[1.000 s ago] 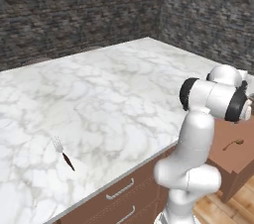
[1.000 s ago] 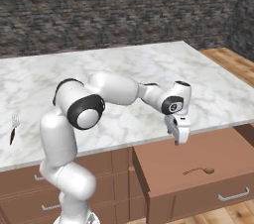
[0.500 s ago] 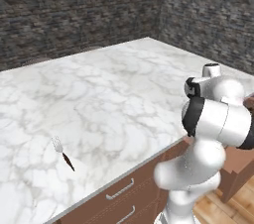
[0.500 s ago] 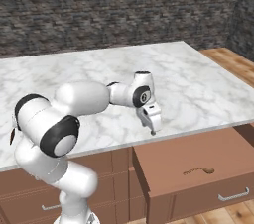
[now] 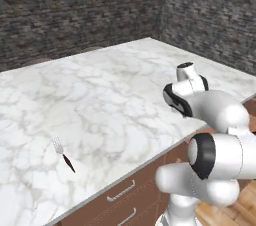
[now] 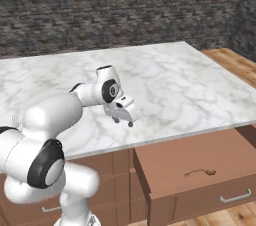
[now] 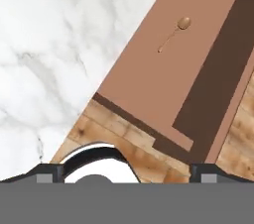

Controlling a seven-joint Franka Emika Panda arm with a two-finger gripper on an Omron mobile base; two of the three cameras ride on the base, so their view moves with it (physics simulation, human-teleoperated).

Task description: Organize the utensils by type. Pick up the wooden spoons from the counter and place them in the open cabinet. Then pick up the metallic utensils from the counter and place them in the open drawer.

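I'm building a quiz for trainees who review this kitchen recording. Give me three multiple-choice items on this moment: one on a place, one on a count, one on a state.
1. Where does the fork lie?
A. on the marble counter
B. in the open drawer
C. on the floor

2. How many utensils lie in the open drawer?
A. none
B. one
C. three

3. How does the gripper stand?
A. shut on the fork
B. shut on a spoon
C. open, holding nothing

Answers: 1 A, the fork rests on the counter near its front edge in the left base view. 2 B, a single spoon lies on the drawer's floor. 3 C, it hangs above the counter's front edge with nothing between the fingers.
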